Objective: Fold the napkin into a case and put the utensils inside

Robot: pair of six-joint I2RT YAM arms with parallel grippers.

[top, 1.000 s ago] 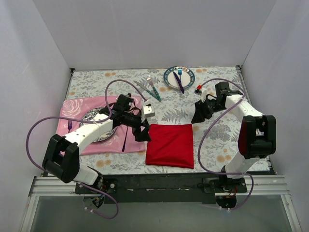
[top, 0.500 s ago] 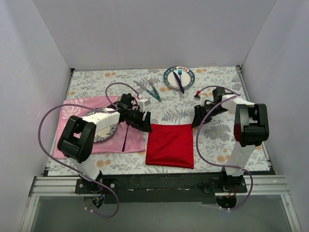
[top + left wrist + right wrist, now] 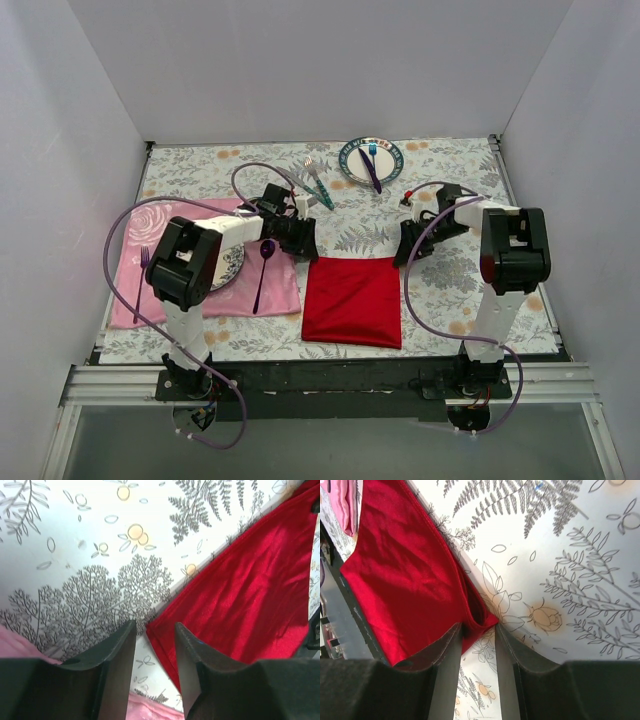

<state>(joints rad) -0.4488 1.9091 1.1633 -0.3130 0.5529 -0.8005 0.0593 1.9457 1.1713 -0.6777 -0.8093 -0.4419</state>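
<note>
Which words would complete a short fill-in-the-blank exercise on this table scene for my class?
1. The napkin lying flat between the arms is ___ in colour.
2. The purple spoon lies on a placemat coloured ___.
3. The left end effector and the right end effector each straddle a ___ of the napkin.
Missing words: red; pink; corner.

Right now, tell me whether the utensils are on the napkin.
No, the utensils lie beyond the far edge of the napkin or to its left, touching none of it.
</note>
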